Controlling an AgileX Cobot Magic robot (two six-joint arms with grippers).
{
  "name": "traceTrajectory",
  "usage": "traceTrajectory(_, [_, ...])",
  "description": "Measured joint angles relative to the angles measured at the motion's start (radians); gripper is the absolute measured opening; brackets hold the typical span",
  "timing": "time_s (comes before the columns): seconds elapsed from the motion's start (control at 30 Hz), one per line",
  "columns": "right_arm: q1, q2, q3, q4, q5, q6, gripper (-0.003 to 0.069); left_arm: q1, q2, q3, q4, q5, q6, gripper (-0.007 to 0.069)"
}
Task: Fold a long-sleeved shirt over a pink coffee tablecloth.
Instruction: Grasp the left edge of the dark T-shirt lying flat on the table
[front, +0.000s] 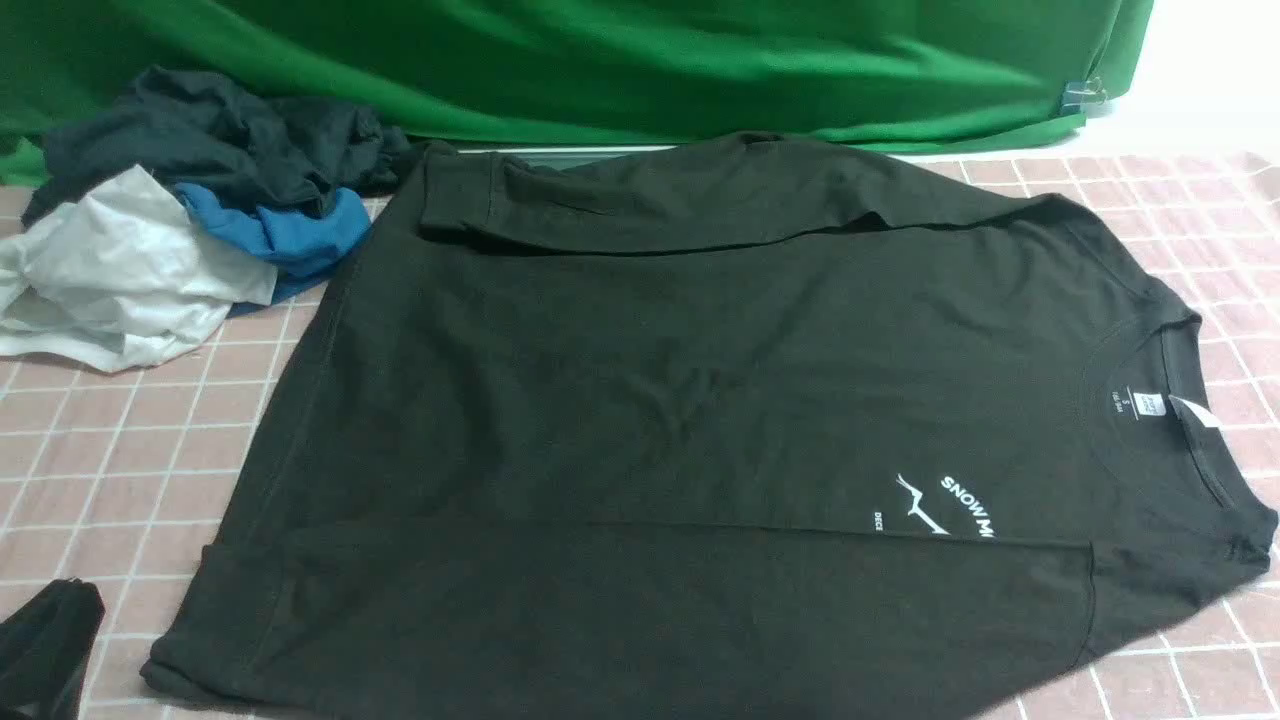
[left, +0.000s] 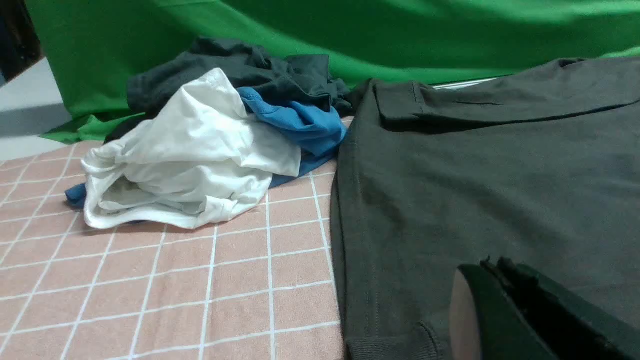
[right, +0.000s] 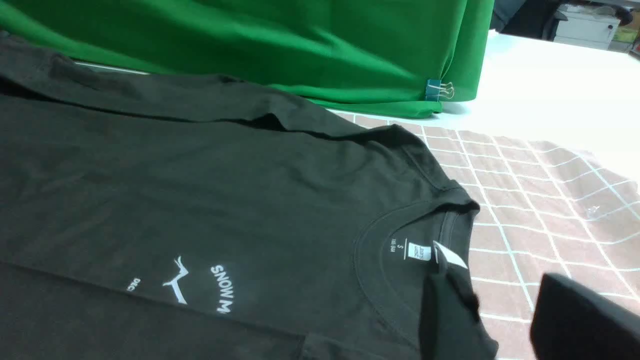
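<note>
The long-sleeved shirt (front: 680, 400) lies flat on the pink coffee tablecloth (front: 120, 440), collar right, sleeves folded in, which I reckon readies it for halving. Left claw (left: 492, 285) sits clenched, empty, at the near-left hem; right claw (right: 500, 320) hangs spread and empty by the collar.

I see the shirt (front: 640, 400) as matt black knit cloth, soft-looking, with lettering (front: 975, 505) in flat white print. The tablecloth (front: 120, 450) under it is a rough, textured pink weave. The far backdrop (front: 650, 70) is smooth green cloth with a slight sheen, and its clip (right: 440, 91) looks like shiny metal.
</note>
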Motion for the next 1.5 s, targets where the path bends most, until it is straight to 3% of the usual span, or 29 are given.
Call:
traceTrajectory(0.93, [0.000,0.000,0.000,0.000,0.000,0.000,0.0240,0.000,0.000,0.000,-0.012,-0.014,-0.006,0.0022])
traceTrajectory(1.1, [0.000,0.000,0.000,0.000,0.000,0.000,0.0240,0.000,0.000,0.000,-0.397,-0.161,-0.173,0.0022])
traceTrajectory(1.2, [0.000,0.000,0.000,0.000,0.000,0.000,0.0240,0.000,0.000,0.000,-0.484,-0.221,-0.196,0.0022])
traceTrajectory(1.4, [0.000,0.000,0.000,0.000,0.000,0.000,0.0240,0.000,0.000,0.000,-0.430,-0.283,-0.197,0.0022])
traceTrajectory(1.5, [0.000,0.000,0.000,0.000,0.000,0.000,0.0240,0.000,0.000,0.000,-0.422,-0.284,-0.266,0.0022])
